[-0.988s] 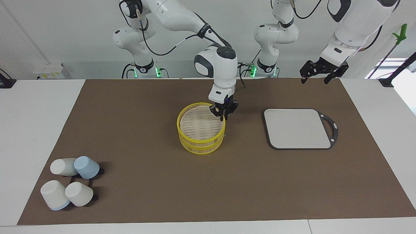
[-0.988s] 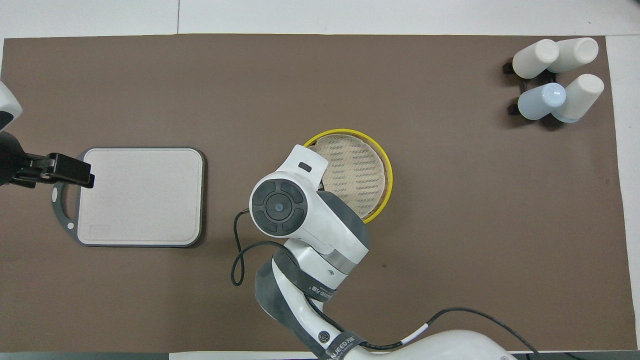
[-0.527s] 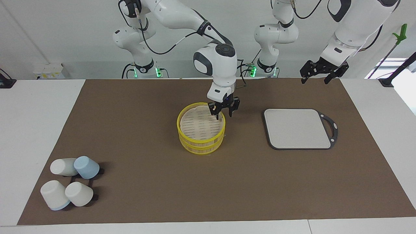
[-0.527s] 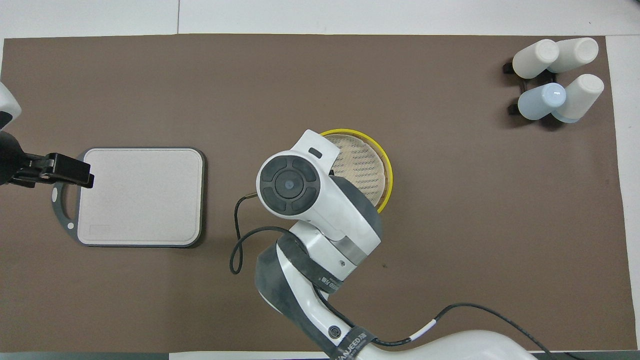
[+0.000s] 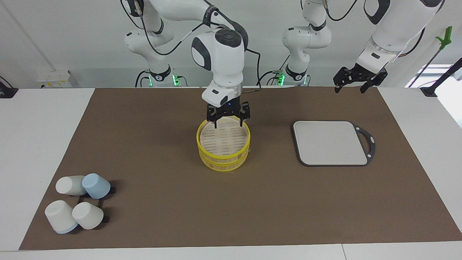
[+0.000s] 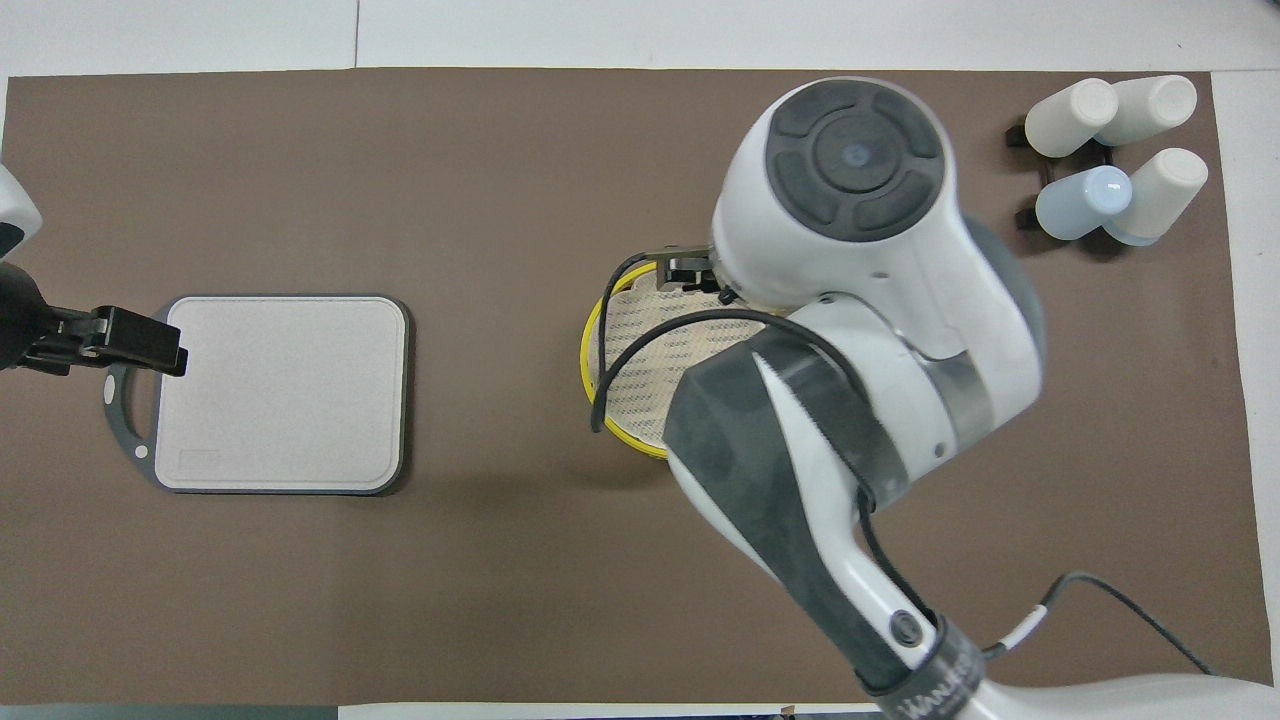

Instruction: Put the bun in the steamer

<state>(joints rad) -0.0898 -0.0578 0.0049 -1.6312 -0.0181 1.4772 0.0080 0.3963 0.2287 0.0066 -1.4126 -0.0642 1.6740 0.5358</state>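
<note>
The steamer (image 5: 223, 153) stands mid-table, its yellow rims stacked and a pale slatted surface showing on top; it also shows in the overhead view (image 6: 640, 345), partly covered by the right arm. My right gripper (image 5: 228, 124) hangs open and empty high above the steamer, its fingers spread wide. In the overhead view only a black bit of it (image 6: 685, 270) shows under the wrist. My left gripper (image 5: 349, 86) waits raised and open over the mat's edge near the grey board. The bun is not in view.
A grey square board (image 5: 330, 142) with a dark handle lies toward the left arm's end, also seen in the overhead view (image 6: 285, 390). Several white and blue cups (image 5: 77, 202) lie on a black rack at the right arm's end, farthest from the robots.
My right gripper has left the steamer's rim on the board side, opened wide, turned and swung up, away from the board. The left arm has not moved.
</note>
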